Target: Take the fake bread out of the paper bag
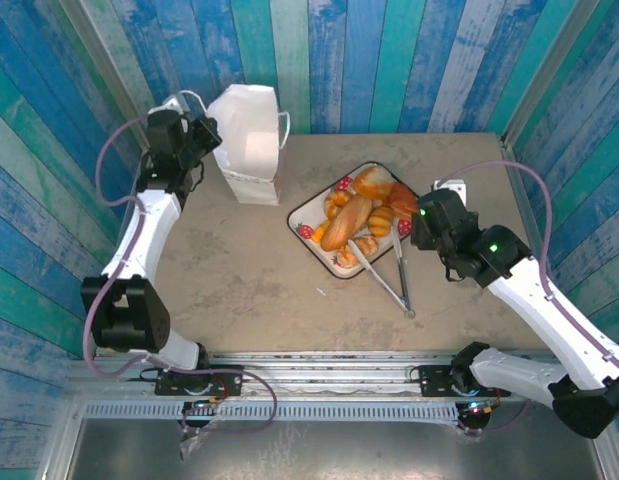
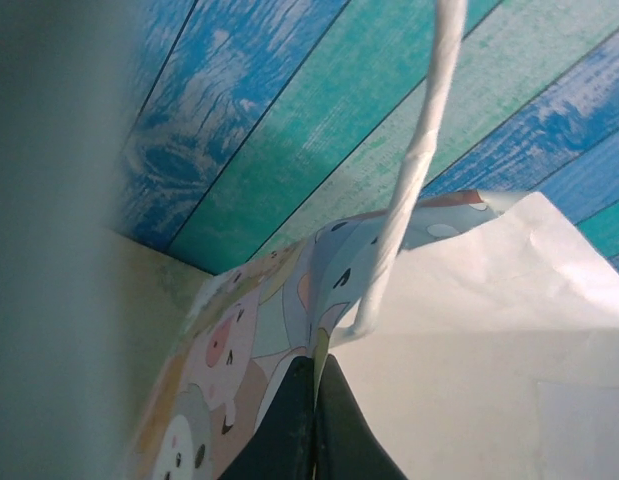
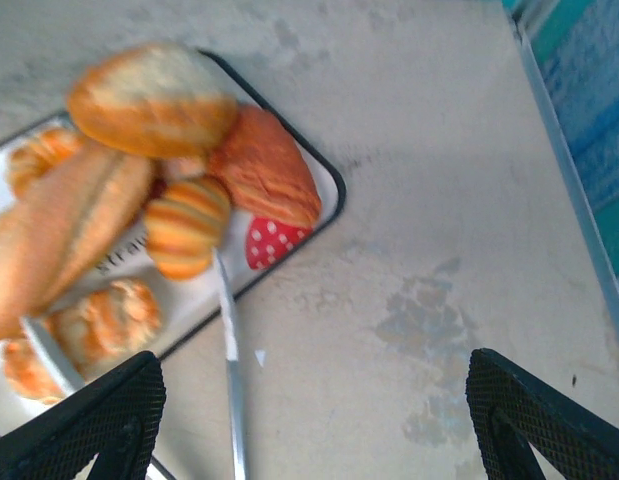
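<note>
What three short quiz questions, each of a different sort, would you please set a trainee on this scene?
1. True or false: the left tool is shut on the rim of the paper bag.
2. Where does the visible fake bread lie? A) in the strawberry-print tray; B) in a wire basket; C) on top of the bag.
3. Fill in: the right tool hangs ___ above the tongs, holding nothing.
Key: 1 true; 2 A; 3 open.
</note>
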You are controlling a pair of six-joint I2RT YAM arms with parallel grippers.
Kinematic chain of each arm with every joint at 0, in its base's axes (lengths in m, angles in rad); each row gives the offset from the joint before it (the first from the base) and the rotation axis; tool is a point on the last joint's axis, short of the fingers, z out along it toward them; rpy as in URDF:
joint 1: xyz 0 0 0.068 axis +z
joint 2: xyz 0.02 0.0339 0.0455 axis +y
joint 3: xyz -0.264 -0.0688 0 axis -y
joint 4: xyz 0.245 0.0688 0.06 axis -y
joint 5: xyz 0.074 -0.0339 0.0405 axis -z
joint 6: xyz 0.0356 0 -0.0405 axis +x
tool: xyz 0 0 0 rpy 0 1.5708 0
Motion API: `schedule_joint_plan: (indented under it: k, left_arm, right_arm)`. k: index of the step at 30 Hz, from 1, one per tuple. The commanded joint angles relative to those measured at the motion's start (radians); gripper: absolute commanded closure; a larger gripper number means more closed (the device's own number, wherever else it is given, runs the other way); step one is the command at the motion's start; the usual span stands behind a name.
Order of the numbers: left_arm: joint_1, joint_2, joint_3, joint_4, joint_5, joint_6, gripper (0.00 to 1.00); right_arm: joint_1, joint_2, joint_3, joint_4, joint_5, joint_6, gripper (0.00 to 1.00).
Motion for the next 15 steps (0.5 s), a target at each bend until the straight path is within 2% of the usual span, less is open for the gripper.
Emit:
schedule_joint_plan:
  k: [1,7,11,15]
  left_arm:
    - [0.012,0.078,0.055,0.022,0.078,-0.085,1.0]
    - [0.022,0.181,0.123,-0.036,0.113,-0.133,1.0]
    - [0.024,0.23,0.15,-0.064,0.093,-0.136,0.99]
    - [0.031,0.259,0.157,-0.058,0.092,-0.143,0.9]
  right_arm:
    - [-0.057,0.004,-0.048,0.03,-0.097,0.036,0.19]
    - [-0.084,0.025,-0.066,0.042,-0.145,0.045,0.18]
    - [-0.101,0.052,-0.082,0.044,-0.163,0.064,0.17]
    - [-0.126,0.071,-0.109,0.067,-0.209,0.07,0.17]
